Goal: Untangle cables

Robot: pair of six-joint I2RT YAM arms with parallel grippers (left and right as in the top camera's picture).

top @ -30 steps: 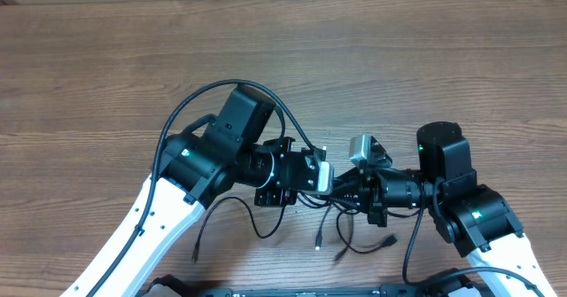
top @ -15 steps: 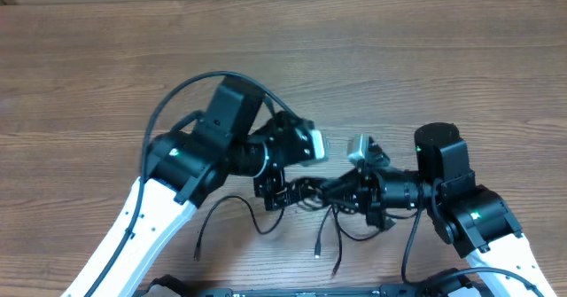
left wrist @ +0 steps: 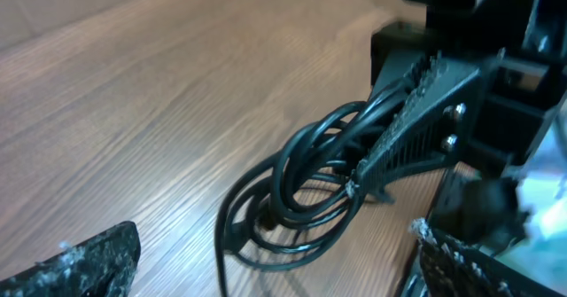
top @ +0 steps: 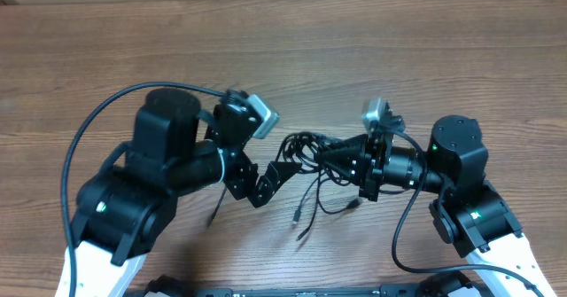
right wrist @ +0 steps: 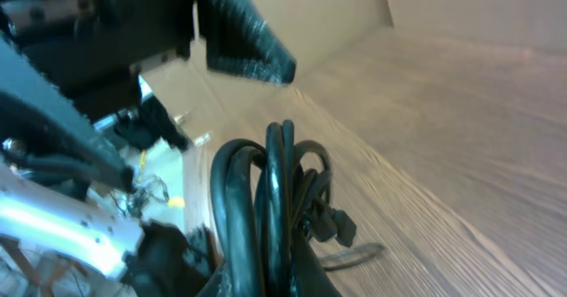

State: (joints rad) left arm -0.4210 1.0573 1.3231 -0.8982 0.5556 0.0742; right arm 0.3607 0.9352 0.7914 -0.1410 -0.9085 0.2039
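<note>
The cables [top: 299,146] are a bunch of thin black looped cords at the table's middle, with loose plug ends trailing toward the front edge [top: 304,215]. My right gripper [top: 324,152] is shut on the bunch from the right; in the right wrist view the loops [right wrist: 266,204] rise straight out of its jaws. My left gripper [top: 265,183] stands wide open just left of and below the bunch, holding nothing. In the left wrist view the loops [left wrist: 306,186] lie ahead between my two spread fingers [left wrist: 84,261], with the right gripper's finger [left wrist: 416,120] clamped on them.
The table [top: 399,58] is bare brown wood. A thick black arm wire [top: 97,124] arches over the left arm. The two arms nearly meet at the middle, the left gripper's finger [right wrist: 244,40] looming close before the right wrist camera.
My left gripper has opened, let go of the cables and swung back to the left. My right gripper has carried the bunch a little farther from the front edge, still shut on it.
</note>
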